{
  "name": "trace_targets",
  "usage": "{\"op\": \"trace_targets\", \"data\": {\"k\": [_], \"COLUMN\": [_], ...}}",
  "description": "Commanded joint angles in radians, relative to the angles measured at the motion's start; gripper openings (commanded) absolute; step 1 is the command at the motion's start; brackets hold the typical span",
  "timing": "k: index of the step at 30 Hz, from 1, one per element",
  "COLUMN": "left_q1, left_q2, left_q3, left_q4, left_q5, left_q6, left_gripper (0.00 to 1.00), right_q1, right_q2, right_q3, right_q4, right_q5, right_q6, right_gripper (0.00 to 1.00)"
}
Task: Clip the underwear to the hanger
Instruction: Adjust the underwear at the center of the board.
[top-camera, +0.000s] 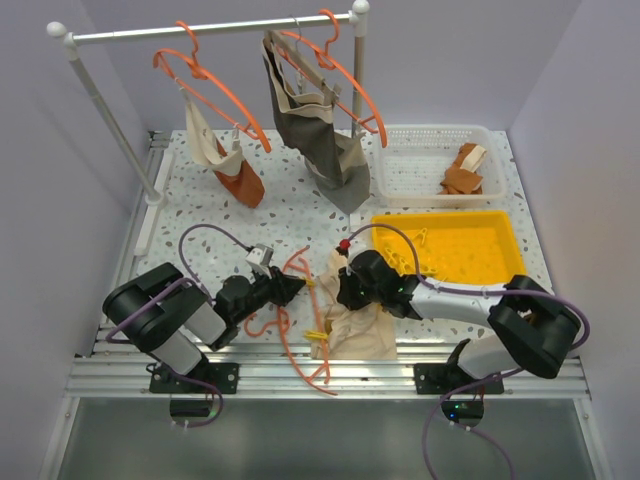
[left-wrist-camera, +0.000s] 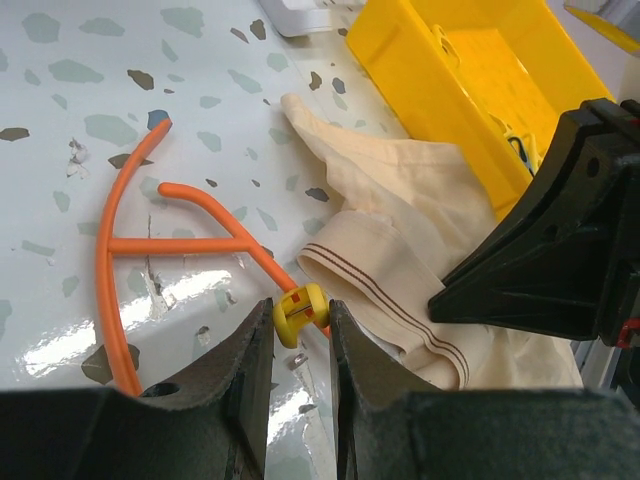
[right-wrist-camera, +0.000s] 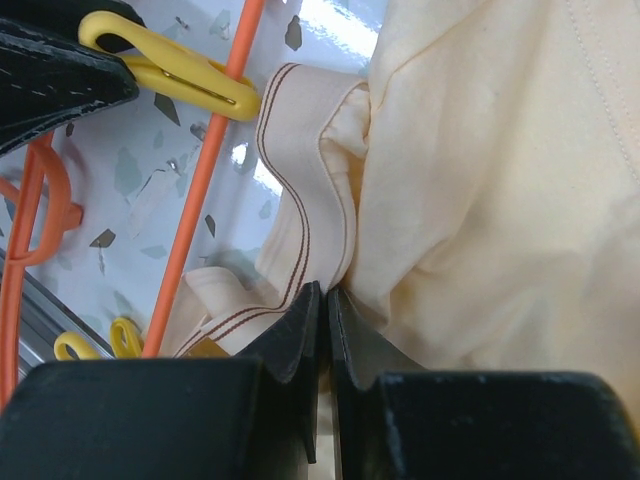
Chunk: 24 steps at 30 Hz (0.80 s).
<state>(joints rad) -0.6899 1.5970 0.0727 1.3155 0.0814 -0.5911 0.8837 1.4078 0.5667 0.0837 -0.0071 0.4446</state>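
The orange hanger (top-camera: 290, 345) lies flat on the table between my two grippers. A yellow clip (left-wrist-camera: 300, 312) sits on its bar, and my left gripper (left-wrist-camera: 300, 320) is shut on that clip. The cream underwear (top-camera: 362, 325) lies bunched to the right of the hanger, its striped waistband (right-wrist-camera: 300, 180) folded up beside the bar (right-wrist-camera: 205, 170). My right gripper (right-wrist-camera: 325, 295) is shut on the waistband's edge. In the right wrist view the held clip (right-wrist-camera: 170, 70) shows at the top left. A second yellow clip (right-wrist-camera: 100, 340) sits lower on the hanger.
A yellow bin (top-camera: 500, 235) holding more clips stands just right of the grippers. Behind it is a white basket (top-camera: 415, 165) with a rust-orange cloth (top-camera: 462, 175). At the back, a rail (top-camera: 210, 28) carries orange hangers with a dark garment (top-camera: 320, 130) and small cloths.
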Motion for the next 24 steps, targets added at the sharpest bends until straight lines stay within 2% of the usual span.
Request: {"op": "trace_targets", "data": {"k": [1, 2, 5, 13, 24], "left_q1": [-0.005, -0.005, -0.005, -0.007, -0.007], "left_q2": [-0.034, -0.042, -0.042, -0.017, 0.001], "left_q3": [-0.004, -0.004, -0.005, 0.009, 0.029], "left_q4": [0.582, 0.582, 0.582, 0.582, 0.582], "left_q5": [-0.019, -0.022, -0.02, -0.006, 0.009], "left_q6": [0.008, 0.01, 0.01, -0.001, -0.01], "left_gripper": [0.0, 0.0, 0.0, 0.0, 0.0], "right_q1": [0.004, 0.004, 0.008, 0.008, -0.005], "right_q2": [0.022, 0.02, -0.021, -0.079, 0.1], "right_q3": [0.028, 0.033, 0.05, 0.099, 0.145], "right_q4": [-0.021, -0.016, -0.016, 0.025, 0.106], "right_q5": [0.015, 0.013, 0.025, 0.061, 0.088], "right_q6": [-0.015, -0.018, -0.055, -0.13, -0.173], "right_gripper": [0.01, 0.17, 0.47, 0.5, 0.48]}}
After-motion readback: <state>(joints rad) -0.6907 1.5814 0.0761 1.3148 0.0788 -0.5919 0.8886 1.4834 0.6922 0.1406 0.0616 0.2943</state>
